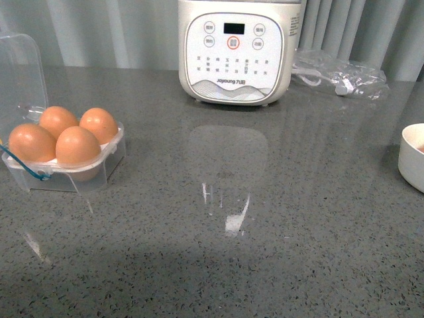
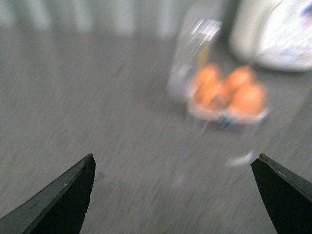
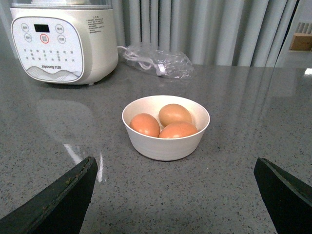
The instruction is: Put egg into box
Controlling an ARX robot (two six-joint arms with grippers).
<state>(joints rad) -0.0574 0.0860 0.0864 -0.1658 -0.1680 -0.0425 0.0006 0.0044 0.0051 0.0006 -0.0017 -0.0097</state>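
Observation:
The clear box (image 1: 74, 180) stands at the table's left with its lid (image 1: 20, 73) hinged up. Several brown eggs fill its cups; the nearest egg (image 1: 78, 146) sits by the blue cord (image 1: 30, 171). The left wrist view is blurred: the box (image 2: 195, 73) and its eggs (image 2: 247, 99) lie well ahead of my left gripper (image 2: 175, 157), which is open and empty. My right gripper (image 3: 175, 159) is open too, empty, a short way in front of a white bowl (image 3: 165, 146). Neither gripper shows in the front view.
The white bowl (image 1: 412, 159) at the table's right edge holds three brown eggs (image 3: 145, 124). A white egg cooker (image 1: 233, 50) stands at the back centre. Beside it lies a clear bag with a cable (image 1: 341, 76). A curtain hangs behind the table.

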